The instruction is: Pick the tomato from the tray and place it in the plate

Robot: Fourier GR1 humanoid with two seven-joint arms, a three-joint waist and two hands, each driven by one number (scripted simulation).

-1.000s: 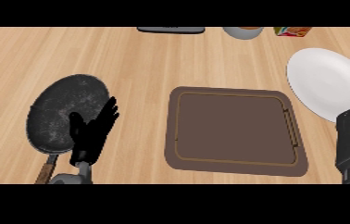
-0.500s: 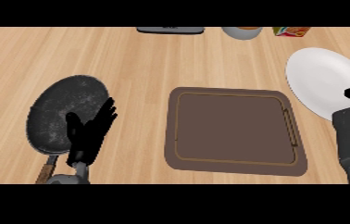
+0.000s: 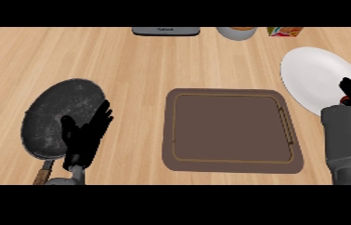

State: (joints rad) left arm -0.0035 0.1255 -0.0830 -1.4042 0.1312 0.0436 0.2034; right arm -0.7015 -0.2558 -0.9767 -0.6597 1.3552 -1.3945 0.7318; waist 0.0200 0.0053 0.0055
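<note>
A small patch of red, apparently the tomato, shows at the right edge of the view, tucked against the black right hand over the lower rim of the round white plate; whether that hand's fingers are clenched round it cannot be told, since only a sliver of the hand shows above its grey forearm. Just left of the plate lies the brown square tray with its raised inner border, nothing on it. Well to the left, the black left hand rests with fingers straight and released, upright, overlapping the right edge of a dark speckled frying pan. All sit on the light wooden table.
</note>
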